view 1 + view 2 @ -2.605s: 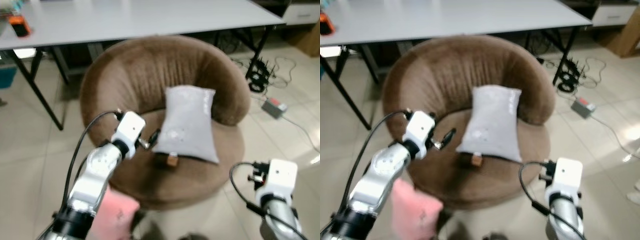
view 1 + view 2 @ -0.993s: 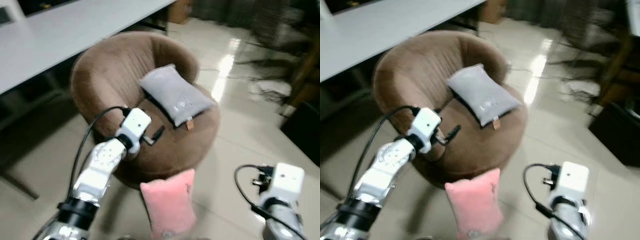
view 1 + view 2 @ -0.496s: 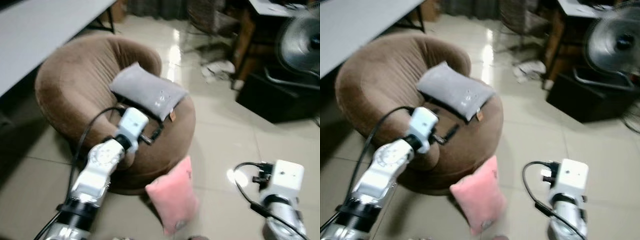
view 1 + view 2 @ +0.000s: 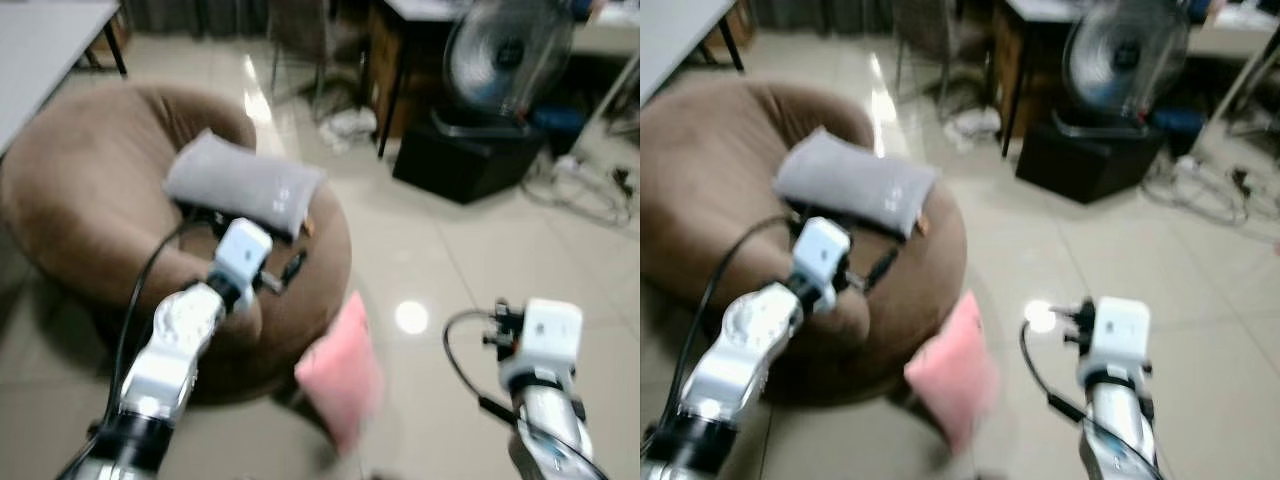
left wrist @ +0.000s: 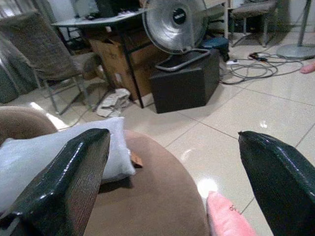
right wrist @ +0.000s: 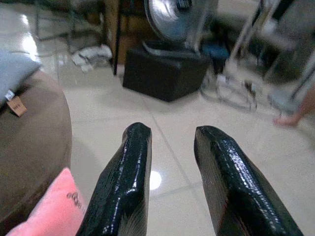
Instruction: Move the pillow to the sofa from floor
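- You have two silver, jointed metal arms, each ending in a white boxy wrist block — the left arm (image 4: 175, 345) and the right arm (image 4: 545, 425).
- A black cable (image 4: 140, 295) loops beside each wrist.
- Your glossy black fingers (image 6: 125, 182) are long, rounded, tapering.

Plain pink pillow (image 4: 340, 375) down on glossy cream floor tiles (image 4: 450, 250) — no pattern on it bar a tiny dark mark near one corner. Brown plush sofa (image 4: 70, 210), and a pale grey pillow (image 4: 240, 185) with a small brown tag on top. Silver arms, white wrist blocks, shiny black fingers (image 6: 125, 182). Behind — a black box (image 4: 465, 160) and a silvery-grey fan (image 4: 505, 50).
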You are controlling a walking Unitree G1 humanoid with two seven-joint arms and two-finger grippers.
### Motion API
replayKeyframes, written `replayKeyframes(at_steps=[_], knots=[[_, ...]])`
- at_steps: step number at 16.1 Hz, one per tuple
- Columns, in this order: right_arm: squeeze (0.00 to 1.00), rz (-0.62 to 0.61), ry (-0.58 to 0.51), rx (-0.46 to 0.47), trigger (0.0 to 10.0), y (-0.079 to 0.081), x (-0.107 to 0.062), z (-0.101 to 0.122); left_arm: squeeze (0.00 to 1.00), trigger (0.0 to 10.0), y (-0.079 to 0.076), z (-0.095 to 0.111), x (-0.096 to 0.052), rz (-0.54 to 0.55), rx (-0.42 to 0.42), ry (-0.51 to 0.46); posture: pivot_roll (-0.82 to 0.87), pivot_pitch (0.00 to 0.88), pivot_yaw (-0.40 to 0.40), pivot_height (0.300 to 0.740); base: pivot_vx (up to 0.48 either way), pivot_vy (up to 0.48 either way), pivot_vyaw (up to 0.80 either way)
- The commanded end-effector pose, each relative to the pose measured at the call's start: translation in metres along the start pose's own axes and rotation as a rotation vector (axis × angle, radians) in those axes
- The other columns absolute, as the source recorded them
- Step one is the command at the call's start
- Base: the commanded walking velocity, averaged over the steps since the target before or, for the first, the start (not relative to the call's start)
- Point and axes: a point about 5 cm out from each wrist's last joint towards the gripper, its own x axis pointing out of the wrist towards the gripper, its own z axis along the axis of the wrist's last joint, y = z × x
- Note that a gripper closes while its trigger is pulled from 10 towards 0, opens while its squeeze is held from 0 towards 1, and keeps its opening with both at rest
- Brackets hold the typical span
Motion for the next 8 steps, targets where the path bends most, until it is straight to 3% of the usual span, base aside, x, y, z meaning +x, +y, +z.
replayKeyframes(at_steps=[1, 2, 5, 6, 8], knots=[[0.0, 0.006, -0.053, -0.039, 10.0, -0.002, 0.002, 0.007, 0.0, 10.0, -0.007, 0.002, 0.002, -0.024, 0.002, -0.026, -0.06, 0.009, -0.016, 0.736, 0.0, 0.0, 0.0], [0.0, 0.007, -0.064, -0.041, 10.0, -0.001, 0.003, 0.007, 0.0, 10.0, -0.007, 0.002, 0.001, -0.017, -0.026, -0.038, -0.06, 0.009, -0.016, 0.736, 0.0, 0.0, 0.0], [0.0, -0.004, -0.014, 0.025, 10.0, -0.002, 0.002, -0.003, 0.0, 10.0, -0.006, 0.006, 0.003, -0.014, -0.004, -0.058, -0.05, 0.005, -0.022, 0.736, 0.0, 0.0, 0.0], [0.0, -0.005, -0.013, 0.022, 10.0, -0.002, 0.002, -0.003, 0.0, 10.0, -0.006, 0.006, 0.003, -0.015, -0.006, -0.06, -0.05, 0.005, -0.022, 0.736, 0.0, 0.0, -0.47], [0.0, 0.007, -0.018, 0.01, 10.0, -0.001, 0.002, -0.005, 0.0, 10.0, -0.006, 0.006, 0.003, -0.018, -0.027, -0.064, -0.05, 0.007, -0.023, 0.736, 0.405, 0.0, -0.8]])
